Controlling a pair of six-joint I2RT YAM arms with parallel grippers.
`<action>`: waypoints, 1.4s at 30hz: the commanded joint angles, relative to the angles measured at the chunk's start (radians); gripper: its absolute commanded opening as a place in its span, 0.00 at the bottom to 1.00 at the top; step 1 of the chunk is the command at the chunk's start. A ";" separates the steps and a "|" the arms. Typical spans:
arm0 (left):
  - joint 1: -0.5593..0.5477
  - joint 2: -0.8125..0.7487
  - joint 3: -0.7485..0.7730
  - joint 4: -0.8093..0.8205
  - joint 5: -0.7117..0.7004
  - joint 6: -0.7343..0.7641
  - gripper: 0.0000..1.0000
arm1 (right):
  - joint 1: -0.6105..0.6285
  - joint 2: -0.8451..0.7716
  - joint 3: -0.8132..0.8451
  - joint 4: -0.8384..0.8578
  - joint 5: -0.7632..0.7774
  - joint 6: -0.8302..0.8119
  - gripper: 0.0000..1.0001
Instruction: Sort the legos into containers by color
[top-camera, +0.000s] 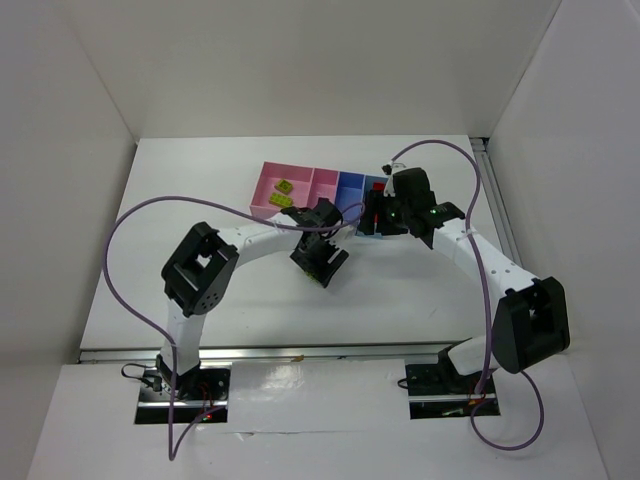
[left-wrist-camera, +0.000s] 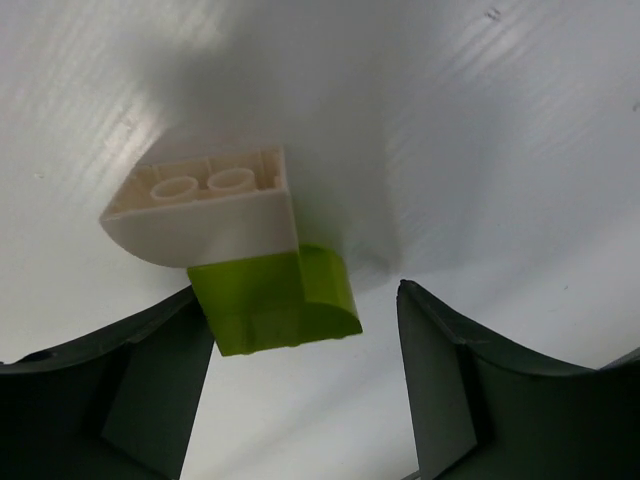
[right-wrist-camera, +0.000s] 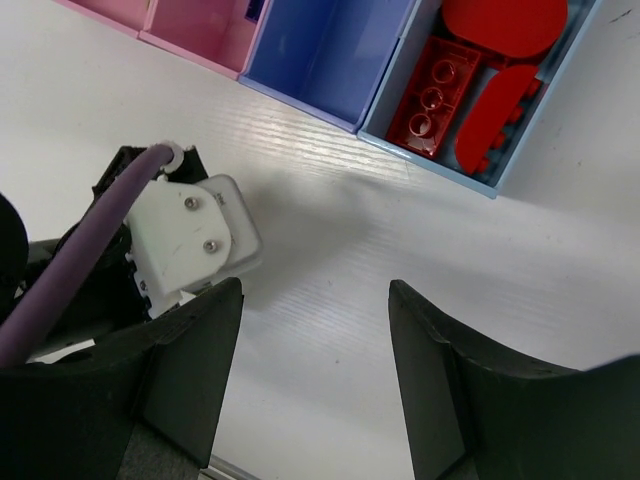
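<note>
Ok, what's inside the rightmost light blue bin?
That bin holds one red studded brick and two red rounded pieces. Its far end is cut off in the wrist view, and the right gripper partly covers it from above.

Table (left-wrist-camera: 480, 150): white, finely ribbed in parallel lines, low sheen.
White brick (left-wrist-camera: 205, 215): smooth plastic, satin finish.
Yellow-green brick (left-wrist-camera: 270, 300): smooth plastic, glossy.
Red bricks (right-wrist-camera: 432, 95): glossy plastic, bright highlights on the studs.
Blue bin (right-wrist-camera: 325, 50) and pink bin (right-wrist-camera: 195, 25): smooth moulded plastic, soft sheen.
Left hand (left-wrist-camera: 300, 390) and right hand (right-wrist-camera: 315, 380): fingers (left-wrist-camera: 120, 390) of dark matt plastic.
Cable (right-wrist-camera: 70, 260): purple, smooth sheath.
White housing (right-wrist-camera: 190, 240): matt plastic, two metal screws.
</note>
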 joint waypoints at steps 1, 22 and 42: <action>-0.017 -0.062 -0.046 0.009 0.017 -0.057 0.81 | -0.004 -0.004 0.003 0.022 -0.004 -0.011 0.67; -0.017 -0.064 -0.035 0.109 -0.098 -0.164 0.77 | -0.004 -0.025 -0.006 0.022 -0.005 -0.011 0.67; -0.017 -0.022 0.006 0.090 -0.152 -0.192 0.43 | -0.004 -0.007 -0.006 0.022 -0.014 -0.011 0.67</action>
